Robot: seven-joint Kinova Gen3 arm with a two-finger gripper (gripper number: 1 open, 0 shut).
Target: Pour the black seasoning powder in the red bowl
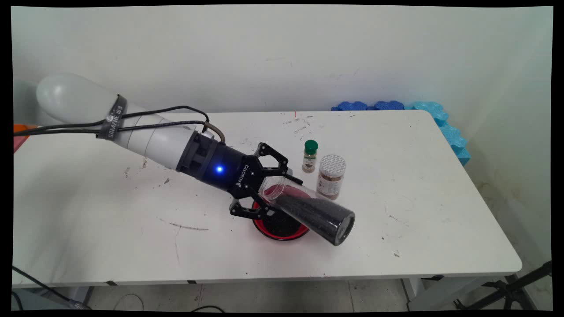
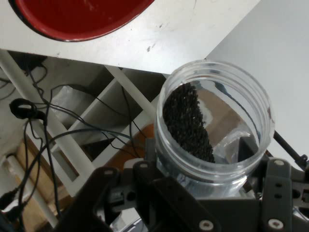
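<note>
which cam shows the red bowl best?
Main view. The red bowl sits on the table with most of its rim and dark contents visible, though the gripper and its tilted clear jar cover part. The hand view catches only an edge of it at the top.

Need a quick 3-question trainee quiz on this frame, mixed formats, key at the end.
1. True or false: the gripper holds a clear jar tipped on its side.
2. What lies beneath the jar? A) red bowl B) blue plate C) metal tray
3. Fill in: the small spice bottle has a ____ cap.

Key: 1 true; 2 A; 3 green. The jar holds dark granules; a larger jar with a perforated lid stands beside the bottle.
</note>
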